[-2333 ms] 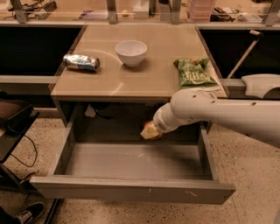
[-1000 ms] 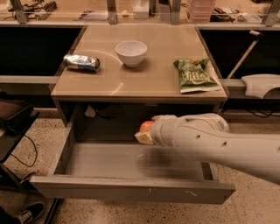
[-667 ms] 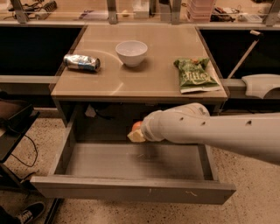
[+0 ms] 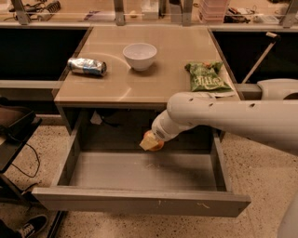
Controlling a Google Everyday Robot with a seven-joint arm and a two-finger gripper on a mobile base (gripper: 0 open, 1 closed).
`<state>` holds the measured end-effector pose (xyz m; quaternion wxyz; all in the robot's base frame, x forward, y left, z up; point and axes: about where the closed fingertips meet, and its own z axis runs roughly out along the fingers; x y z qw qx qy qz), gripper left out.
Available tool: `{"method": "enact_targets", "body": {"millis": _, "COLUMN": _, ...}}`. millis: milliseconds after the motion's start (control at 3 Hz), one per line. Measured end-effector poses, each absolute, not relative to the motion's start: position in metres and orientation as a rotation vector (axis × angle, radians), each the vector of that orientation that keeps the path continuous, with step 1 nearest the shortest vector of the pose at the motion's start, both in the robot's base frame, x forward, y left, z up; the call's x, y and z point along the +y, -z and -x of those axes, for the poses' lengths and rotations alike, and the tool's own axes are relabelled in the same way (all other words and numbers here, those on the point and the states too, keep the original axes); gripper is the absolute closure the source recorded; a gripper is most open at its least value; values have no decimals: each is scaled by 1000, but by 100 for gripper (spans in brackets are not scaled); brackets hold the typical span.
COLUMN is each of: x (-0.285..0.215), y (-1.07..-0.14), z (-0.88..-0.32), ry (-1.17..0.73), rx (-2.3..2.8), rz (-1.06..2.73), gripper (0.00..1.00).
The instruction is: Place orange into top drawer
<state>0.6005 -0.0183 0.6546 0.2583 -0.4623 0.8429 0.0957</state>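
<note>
Orange (image 4: 157, 139) is held in the gripper (image 4: 150, 143), whose pale fingers are closed narrowly around it. The fruit hangs just above the rear of the open top drawer (image 4: 139, 202), in front of the dark cavity under the table.

Speckled terrazzo floor (image 4: 265, 167) spreads below and to both sides of the gripper. Above and behind it stands the tan table (image 4: 116, 83), its smooth top catching soft reflections. Dark recesses flank the table, and a cluttered counter (image 4: 93, 14) runs along the far wall well beyond it. The white arm (image 4: 223, 116) comes in from the right and bends down to the gripper.

The grey drawer is pulled fully out. Its floor lies directly beneath the gripper, and its flat front panel, marked with a few pale scratches, is the part nearest the camera.

To the left of the gripper, at the frame edge, are a dark stand (image 4: 14, 125) and a black cable (image 4: 28, 158). A shoe (image 4: 28, 228) lies lower still.

On the tabletop, up and to the right of the gripper, lies a green snack bag (image 4: 206, 76). A white bowl (image 4: 139, 56) sits almost straight above the gripper. A crushed silver can (image 4: 87, 66) lies on its side up and to the left, well apart from the orange.
</note>
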Motion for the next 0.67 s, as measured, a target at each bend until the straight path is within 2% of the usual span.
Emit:
{"method": "enact_targets", "body": {"millis": 333, "x": -14, "y": -673, "z": -574, "ry": -261, "rx": 2293, "rz": 1258, "gripper": 100}}
{"method": "enact_targets", "body": {"millis": 667, "x": -7, "y": -689, "z": -524, "ry": -279, "rx": 2285, "rz": 1106, "gripper": 100}}
